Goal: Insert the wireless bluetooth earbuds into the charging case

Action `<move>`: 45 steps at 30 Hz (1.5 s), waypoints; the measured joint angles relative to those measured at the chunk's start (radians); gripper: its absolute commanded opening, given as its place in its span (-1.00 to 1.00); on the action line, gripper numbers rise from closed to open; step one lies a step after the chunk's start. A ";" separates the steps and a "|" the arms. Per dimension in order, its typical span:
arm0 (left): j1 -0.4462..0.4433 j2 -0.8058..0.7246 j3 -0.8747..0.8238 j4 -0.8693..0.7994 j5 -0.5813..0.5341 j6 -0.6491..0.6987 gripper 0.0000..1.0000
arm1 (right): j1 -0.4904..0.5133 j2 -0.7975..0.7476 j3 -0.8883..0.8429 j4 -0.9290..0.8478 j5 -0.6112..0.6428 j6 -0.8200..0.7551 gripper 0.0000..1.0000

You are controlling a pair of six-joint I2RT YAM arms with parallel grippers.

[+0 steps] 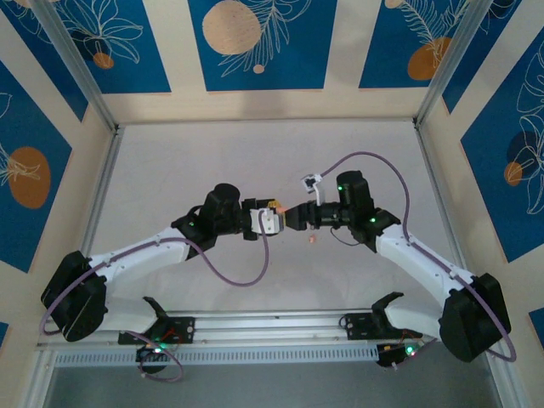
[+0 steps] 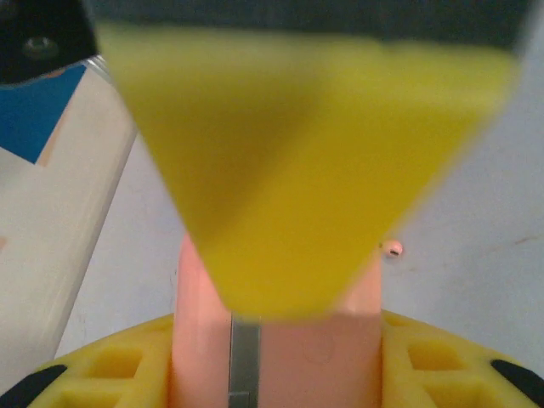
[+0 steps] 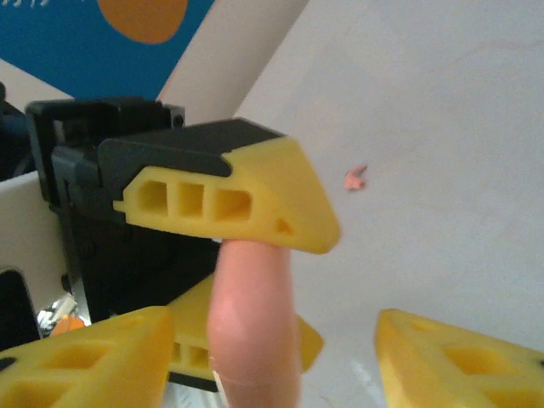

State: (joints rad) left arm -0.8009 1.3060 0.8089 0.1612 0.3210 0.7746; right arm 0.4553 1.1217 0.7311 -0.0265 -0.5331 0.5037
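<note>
Left pincer [image 2: 276,353] clamps charging case [image 2: 319,344]; earbud [image 2: 393,248] lies apart.

The left arm [image 1: 140,252] and right arm [image 1: 421,259] have white link shells and bulky black joint housings; a lilac cable [image 1: 242,283] loops along each; small green lights [image 1: 194,224] glow at the joints; the fingers [image 3: 246,191] are yellow wedges with rectangular hollow cells, mounted on black brackets.
</note>
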 measured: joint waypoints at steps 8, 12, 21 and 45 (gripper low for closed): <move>0.000 -0.002 -0.066 0.194 0.126 -0.101 -0.48 | -0.202 -0.053 -0.060 0.099 -0.231 0.155 0.80; 0.000 -0.001 -0.074 0.301 0.180 -0.162 -0.48 | -0.213 -0.013 -0.054 0.129 -0.382 0.190 0.85; 0.000 0.029 -0.081 0.463 0.251 -0.253 -0.50 | -0.166 0.052 0.024 0.138 -0.585 0.198 0.81; 0.001 0.050 -0.040 0.307 0.118 -0.246 -0.57 | -0.089 -0.005 0.178 -0.304 -0.199 -0.077 0.19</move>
State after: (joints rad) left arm -0.7998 1.3563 0.7689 0.4686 0.4393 0.5282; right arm 0.3664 1.1164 0.9092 -0.3309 -0.7322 0.4271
